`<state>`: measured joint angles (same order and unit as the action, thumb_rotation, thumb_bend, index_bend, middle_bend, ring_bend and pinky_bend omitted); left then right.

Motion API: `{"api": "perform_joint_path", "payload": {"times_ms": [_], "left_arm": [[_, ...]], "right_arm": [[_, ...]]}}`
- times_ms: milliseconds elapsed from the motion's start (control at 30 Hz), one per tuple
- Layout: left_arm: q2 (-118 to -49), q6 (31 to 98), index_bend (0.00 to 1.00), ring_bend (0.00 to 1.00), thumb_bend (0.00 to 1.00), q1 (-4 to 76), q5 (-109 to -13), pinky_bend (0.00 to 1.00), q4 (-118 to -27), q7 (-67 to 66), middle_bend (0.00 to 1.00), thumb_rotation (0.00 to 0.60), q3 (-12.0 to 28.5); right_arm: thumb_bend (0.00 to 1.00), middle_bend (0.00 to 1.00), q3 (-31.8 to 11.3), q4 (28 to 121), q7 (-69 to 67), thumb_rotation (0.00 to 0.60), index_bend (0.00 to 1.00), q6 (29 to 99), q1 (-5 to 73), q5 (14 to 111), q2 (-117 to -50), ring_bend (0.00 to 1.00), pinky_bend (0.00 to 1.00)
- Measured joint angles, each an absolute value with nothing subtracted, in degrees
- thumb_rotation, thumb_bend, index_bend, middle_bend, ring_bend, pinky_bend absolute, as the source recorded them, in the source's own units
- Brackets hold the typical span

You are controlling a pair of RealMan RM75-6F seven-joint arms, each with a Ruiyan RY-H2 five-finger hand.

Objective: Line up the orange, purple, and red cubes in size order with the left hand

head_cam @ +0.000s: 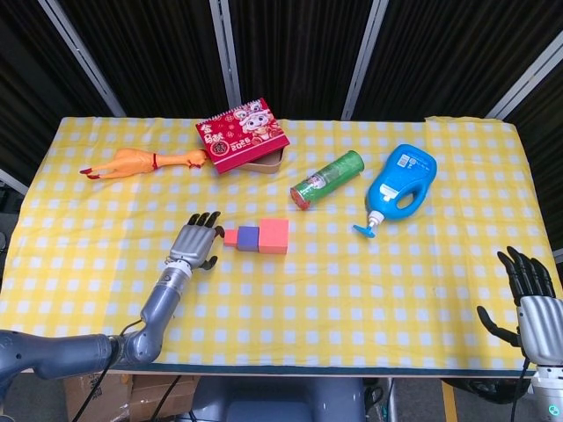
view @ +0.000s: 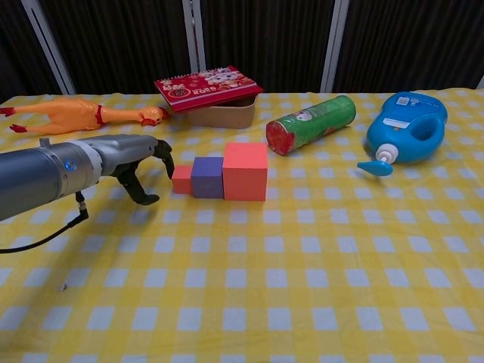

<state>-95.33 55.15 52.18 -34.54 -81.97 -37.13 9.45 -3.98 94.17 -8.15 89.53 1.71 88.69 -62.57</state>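
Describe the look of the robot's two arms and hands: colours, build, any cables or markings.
The left hand has a silver-grey metal palm with black fingers, on a slim grey wrist. The left arm is a thick matte-grey cylinder with a small blue dot and a thin black cable looping below it. The right hand matches: black fingers, silver-grey body, with a dark cable beneath at the table's edge.

Middle cube (head_cam: 248, 236) sits between smallest cube (head_cam: 230, 236) on its left and largest cube (head_cam: 274, 236) on its right, touching both; left hand (head_cam: 194, 243) just left of the row.
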Motion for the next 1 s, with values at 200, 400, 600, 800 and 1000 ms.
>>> {"api": "perform_joint_path", "payload": {"times_ms": [200, 400, 600, 800, 1000], "left_arm": [[-95.3, 55.2, 0.29, 0.0, 0.4, 52.3, -34.7, 0.01, -82.1, -37.1, 0.0, 0.6, 9.6], [-96.0, 55.2, 0.29, 0.0, 0.4, 52.6, -34.5, 0.01, -81.8, -37.2, 0.0, 0.6, 9.8], [-96.1, 55.4, 0.29, 0.0, 0.4, 52.5, -34.2, 0.01, -81.8, -37.3, 0.0, 0.6, 9.4], [-94.2, 56.2, 0.29, 0.0, 0.4, 51.3, -34.8, 0.01, -83.9, -36.5, 0.0, 0.6, 8.9], [-89.9, 59.8, 0.11, 0.0, 0.31, 48.0, -39.0, 0.01, -88.7, -32.8, 0.0, 0.6, 8.5]], "right_arm": [[0.37, 0.0, -4.0, 94.2, -8.0, 0.6, 0.0, 89.6, 1.7, 88.7, -62.6, 0.0, 0.04], [0.37, 0.0, -4.0, 94.3, -8.1, 0.6, 0.0, 89.7, 1.6, 88.7, -62.6, 0.0, 0.04], [0.37, 0.0, -3.9, 94.2, -8.2, 0.6, 0.0, 89.7, 1.6, 88.9, -62.5, 0.0, 0.04], [0.37, 0.0, -3.9, 94.2, -8.3, 0.6, 0.0, 89.6, 1.7, 88.7, -62.5, 0.0, 0.04], [0.37, 0.0, -4.1, 94.0, -7.9, 0.6, 0.0, 89.6, 1.7, 88.5, -62.5, 0.0, 0.04]]}}
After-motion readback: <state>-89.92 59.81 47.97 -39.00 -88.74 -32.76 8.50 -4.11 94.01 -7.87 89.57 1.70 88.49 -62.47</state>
